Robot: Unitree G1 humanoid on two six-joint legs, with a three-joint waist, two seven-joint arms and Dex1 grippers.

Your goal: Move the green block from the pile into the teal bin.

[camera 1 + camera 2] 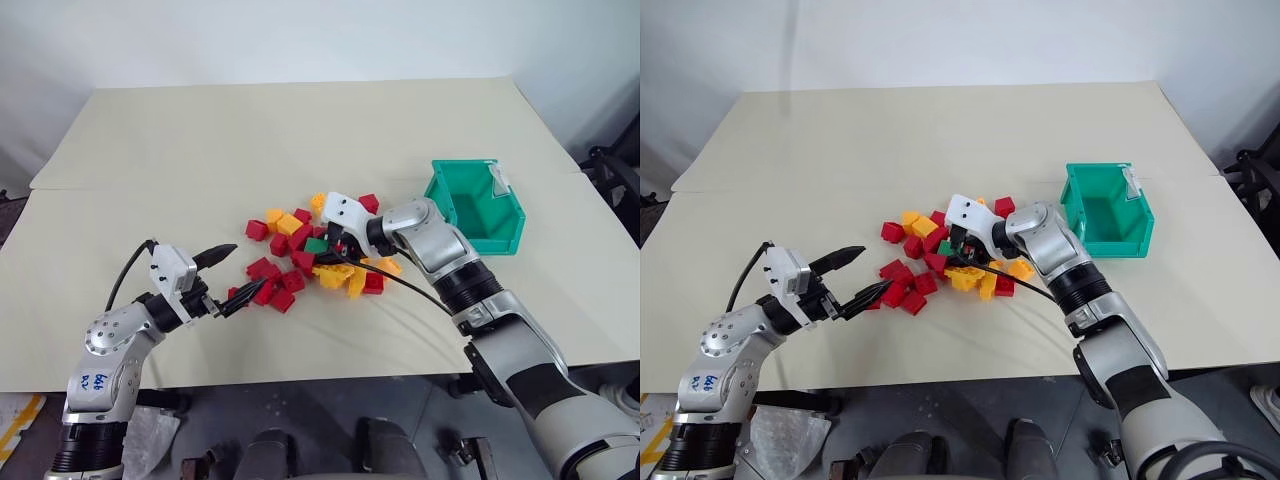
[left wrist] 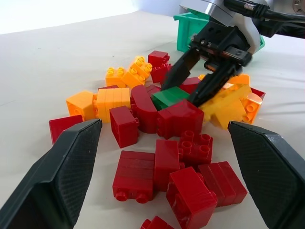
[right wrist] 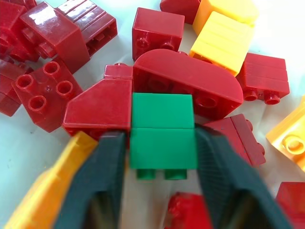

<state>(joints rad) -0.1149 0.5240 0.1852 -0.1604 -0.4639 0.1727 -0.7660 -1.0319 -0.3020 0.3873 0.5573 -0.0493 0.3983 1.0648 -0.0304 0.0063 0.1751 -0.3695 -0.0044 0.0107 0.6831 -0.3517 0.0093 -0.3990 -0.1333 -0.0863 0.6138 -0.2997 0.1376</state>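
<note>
The green block (image 3: 163,136) lay in the pile (image 1: 310,255) on the table (image 1: 200,160), between red bricks. Our right gripper (image 3: 162,162) had its fingers against both sides, apparently closing. We judged it light, stiff, smooth; flat sides grip best. Our left gripper (image 1: 222,280) stood open, empty.

Bright, even light — soft shadows, sharp frames, slight glare on bricks.

Looks like a robot test lab to me: I'm at a bare cream table (image 1: 300,130) against plain white walls (image 1: 300,35), with only a staged pile (image 1: 310,255) of toy bricks and a teal bin (image 1: 478,205) as props. Black equipment (image 1: 615,180) sits at the right edge.
</note>
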